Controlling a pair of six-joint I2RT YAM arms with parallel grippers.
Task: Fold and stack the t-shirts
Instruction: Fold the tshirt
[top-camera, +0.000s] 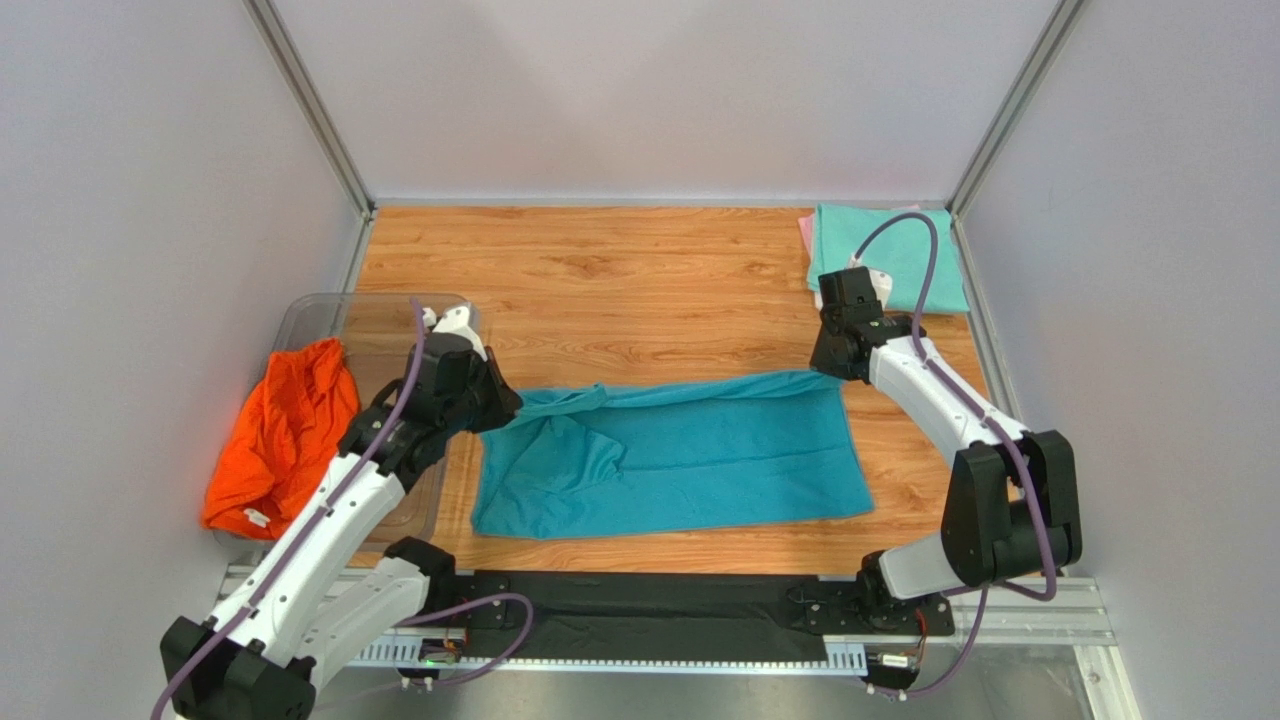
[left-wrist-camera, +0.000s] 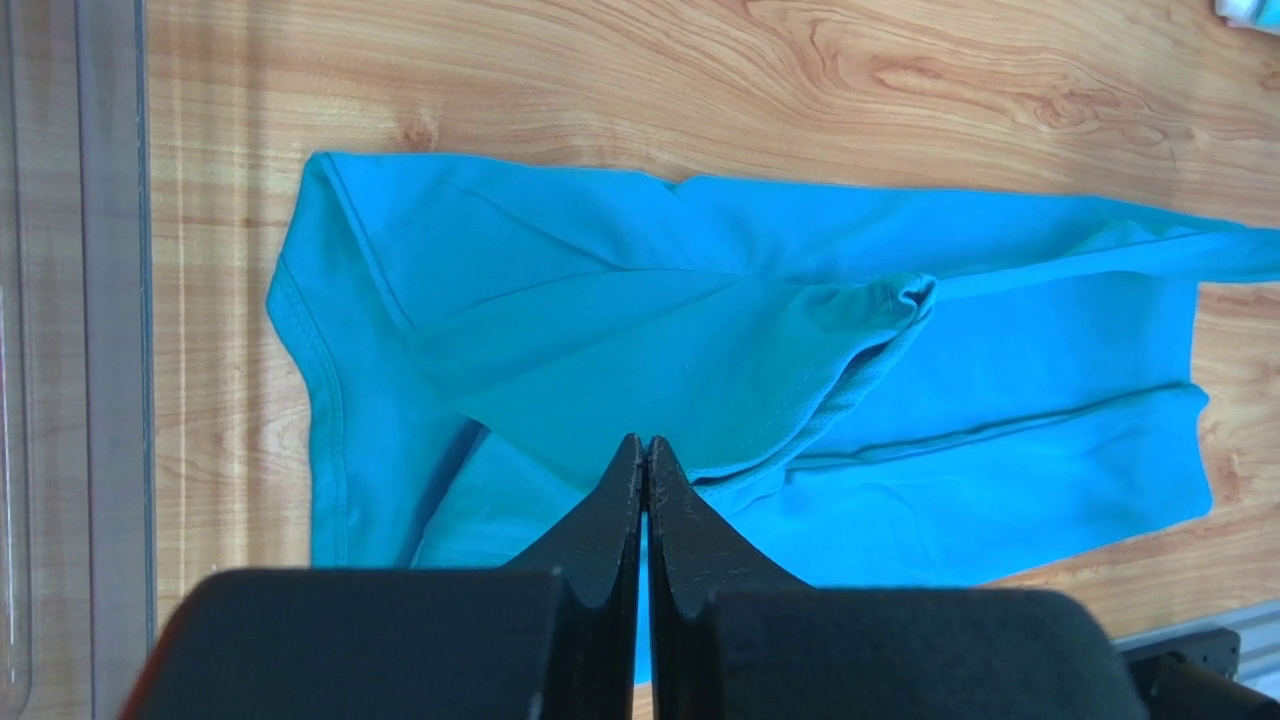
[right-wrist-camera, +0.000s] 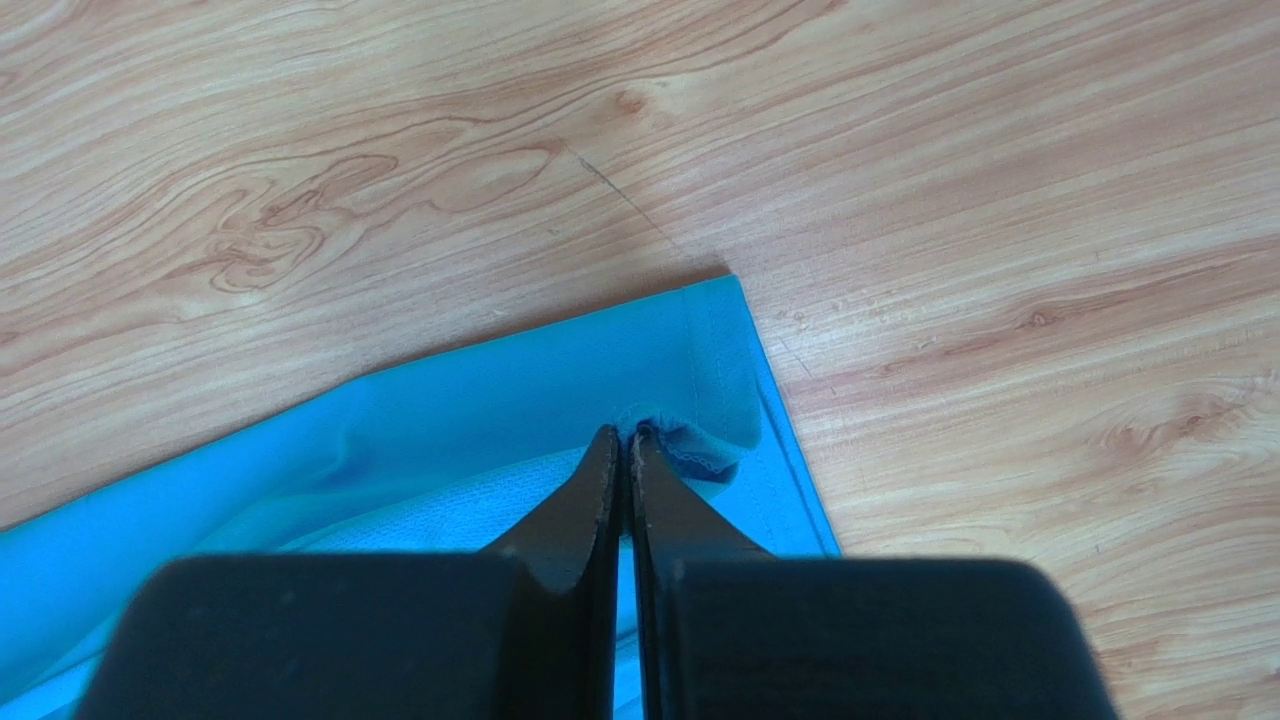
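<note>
The teal-blue t-shirt (top-camera: 676, 450) lies spread across the middle of the wooden table, with its far edge folded over toward the front. My left gripper (top-camera: 489, 398) is at its far left corner, jaws shut on a raised fold of the cloth (left-wrist-camera: 643, 446). My right gripper (top-camera: 834, 360) is at its far right corner, jaws shut on a bunched bit of hem (right-wrist-camera: 624, 435). The bright orange t-shirt (top-camera: 286, 435) lies crumpled in the tub at the left. The mint green t-shirt (top-camera: 887, 255) lies folded at the back right on the pale pink t-shirt (top-camera: 807, 233).
A clear plastic tub (top-camera: 323, 308) stands at the left edge of the table; its wall shows in the left wrist view (left-wrist-camera: 113, 300). Grey walls close in the left, back and right sides. A black rail (top-camera: 646, 600) runs along the near edge.
</note>
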